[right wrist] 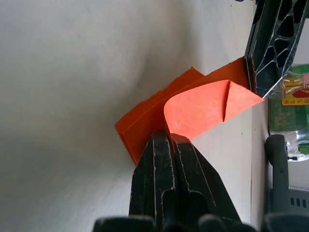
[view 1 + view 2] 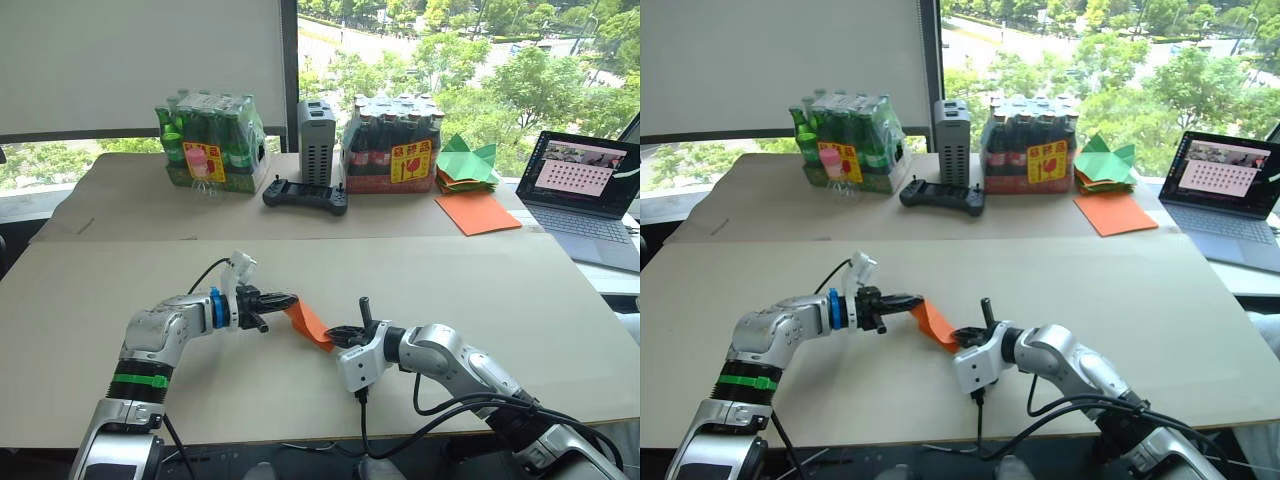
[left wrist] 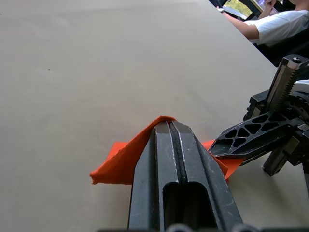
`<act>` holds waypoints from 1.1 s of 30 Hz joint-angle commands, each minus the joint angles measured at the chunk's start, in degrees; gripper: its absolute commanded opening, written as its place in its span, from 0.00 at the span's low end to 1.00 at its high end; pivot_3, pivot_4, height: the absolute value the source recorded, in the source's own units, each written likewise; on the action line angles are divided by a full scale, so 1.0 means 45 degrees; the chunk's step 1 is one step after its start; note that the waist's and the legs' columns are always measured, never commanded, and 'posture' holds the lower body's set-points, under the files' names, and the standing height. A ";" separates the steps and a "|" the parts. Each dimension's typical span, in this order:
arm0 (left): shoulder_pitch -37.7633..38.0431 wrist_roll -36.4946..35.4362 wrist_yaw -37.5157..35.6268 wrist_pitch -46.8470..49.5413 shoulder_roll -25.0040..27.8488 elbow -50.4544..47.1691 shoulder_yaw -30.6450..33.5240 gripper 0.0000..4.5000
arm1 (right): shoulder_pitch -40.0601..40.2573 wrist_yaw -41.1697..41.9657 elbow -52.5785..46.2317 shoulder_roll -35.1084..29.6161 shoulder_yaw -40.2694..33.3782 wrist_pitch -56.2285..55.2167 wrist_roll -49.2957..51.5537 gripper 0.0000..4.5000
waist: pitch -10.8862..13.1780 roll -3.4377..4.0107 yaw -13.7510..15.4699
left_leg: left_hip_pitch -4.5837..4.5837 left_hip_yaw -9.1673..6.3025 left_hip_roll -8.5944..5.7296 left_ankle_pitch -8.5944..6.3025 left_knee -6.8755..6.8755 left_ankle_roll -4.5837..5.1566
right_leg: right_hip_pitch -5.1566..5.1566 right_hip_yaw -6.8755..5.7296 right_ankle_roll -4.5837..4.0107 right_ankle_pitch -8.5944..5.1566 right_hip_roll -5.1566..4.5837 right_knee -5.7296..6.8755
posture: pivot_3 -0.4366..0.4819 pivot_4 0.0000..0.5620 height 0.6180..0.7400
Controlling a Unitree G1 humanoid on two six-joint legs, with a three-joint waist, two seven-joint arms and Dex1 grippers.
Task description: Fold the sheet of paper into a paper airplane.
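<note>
Right gripper (image 2: pixel 338 335) is clamped on the lower end of the sheet of paper (image 2: pixel 309 323); left gripper (image 2: pixel 285 300) is pinched shut on the upper end, so the folded orange strip hangs between them just above the table (image 2: pixel 480 290), near the middle of the front board. Right wrist view shows several layers stacked at the pinch and one flap curling open, so the layers aren't locked flat. My read: mid-fold, wings not formed yet, nothing dart-shaped so far. Handling: paper is thin and very light, holds a crease but buckles under any push and tears if the two grippers pull apart hard. Best hold is on the multi-layer folded edge, near the ends, not on a single loose flap; single layers will slip out or crumple. Keep slight tension only, and put it down on the table to press creases. Further back, well apart: black controller (image 2: pixel 305 194) with a grey box (image 2: pixel 317 142) behind it, two shrink-wrapped bottle packs (image 2: pixel 210 142) either side, a flat orange sheet (image 2: pixel 477 212) with green folded papers (image 2: pixel 467 160) just beyond it, and a laptop (image 2: pixel 588 195) at far right.
</note>
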 commanded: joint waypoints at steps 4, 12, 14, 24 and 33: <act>-0.0135 -0.0267 -0.0535 0.0153 0.0535 -0.0591 0.0084 0.00 | 0.0419 0.0363 0.0122 -0.0031 0.0103 -0.0031 -0.0032 0.00 | 0.0000 0.0000 -0.0006 | 0.0000 -0.0001 0.0000 0.0000 0.0000 0.0000 | 0.0000 0.0000 0.0000 0.0000 0.0000 -0.0001 | 0.48 0.27 1.00; 0.0348 -0.0282 -0.0873 0.0180 0.1264 -0.0894 0.0146 0.00 | 0.0462 0.0322 0.0202 0.0078 0.0118 -0.0079 -0.0032 0.00 | 0.0000 0.0000 -0.0004 | 0.0001 -0.0001 0.0002 0.0000 0.0000 0.0000 | 0.0000 -0.0001 0.0000 0.0000 0.0001 -0.0001 | 0.48 0.27 1.00; 0.0313 -0.0359 -0.0761 0.0235 0.1173 -0.0993 0.0203 0.00 | 0.0469 0.0321 0.0227 0.0118 0.0124 -0.0093 -0.0038 0.00 | -0.0001 -0.0001 0.0000 | 0.0001 -0.0001 0.0002 0.0000 0.0000 0.0000 | 0.0000 -0.0001 0.0000 0.0000 0.0001 0.0000 | 0.48 0.27 1.00; -0.0163 -0.0080 -0.0211 0.0213 0.0276 -0.1295 -0.0626 0.00 | 0.0471 0.0365 0.0338 0.0231 0.0049 -0.0125 -0.0104 0.00 | -0.0003 -0.0003 -0.0022 | 0.0003 -0.0002 0.0001 0.0000 0.0000 0.0000 | 0.0004 -0.0001 0.0000 0.0000 0.0002 0.0001 | 0.48 0.27 1.00; -0.0443 0.1496 -0.0227 -0.1453 0.0079 0.0741 -0.1700 0.00 | 0.0583 0.0354 0.0270 0.0256 -0.0092 -0.0026 -0.0115 0.00 | -0.0003 -0.0004 -0.0014 | 0.0008 -0.0001 0.0000 0.0000 0.0000 0.0000 | 0.0008 0.0000 0.0000 0.0000 0.0002 0.0000 | 0.48 0.27 1.00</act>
